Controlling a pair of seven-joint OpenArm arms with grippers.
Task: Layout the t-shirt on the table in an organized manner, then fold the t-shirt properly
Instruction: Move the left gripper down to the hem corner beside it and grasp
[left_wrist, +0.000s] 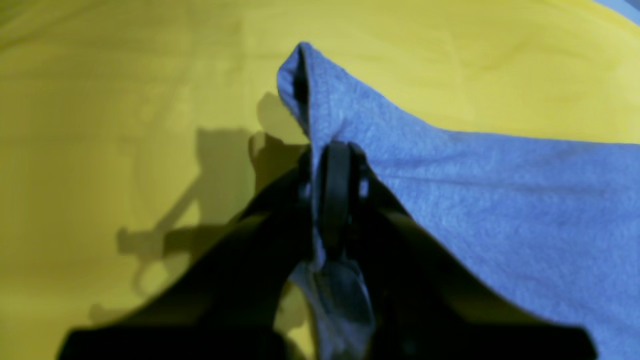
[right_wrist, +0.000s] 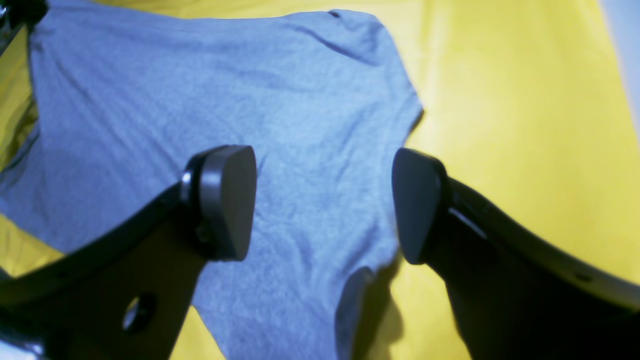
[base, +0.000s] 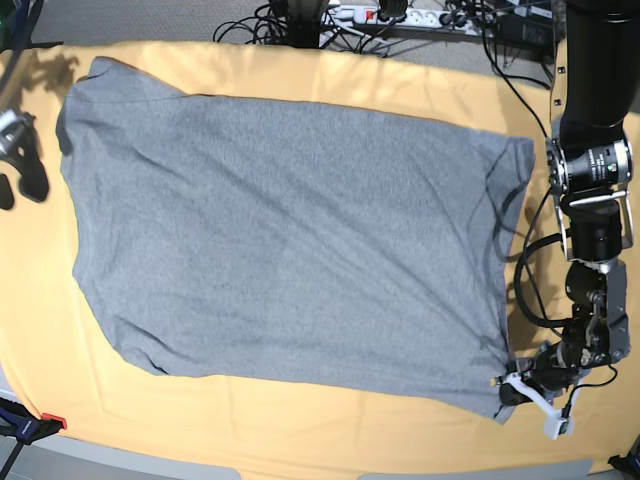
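Clamped on a pinch of grey fabric, my left gripper (left_wrist: 334, 195) has its jaws pressed together on a corner of the t-shirt (base: 280, 240), down at the near corner on the right of the base view (base: 515, 388). From the left wrist camera I see the cloth pulled up into a small peak past the fingertips, the rest of it sloping away to the right over the table (left_wrist: 100, 100). My right gripper (right_wrist: 322, 205) has its jaws wide apart with nothing between them, hanging above the shirt near a sleeve edge; in the base view it sits at the far left (base: 20, 165), just off the shirt's side. The t-shirt lies spread fairly flat across the middle of the yellow-orange table (base: 300, 440), plain grey side up, with a few shallow wrinkles.
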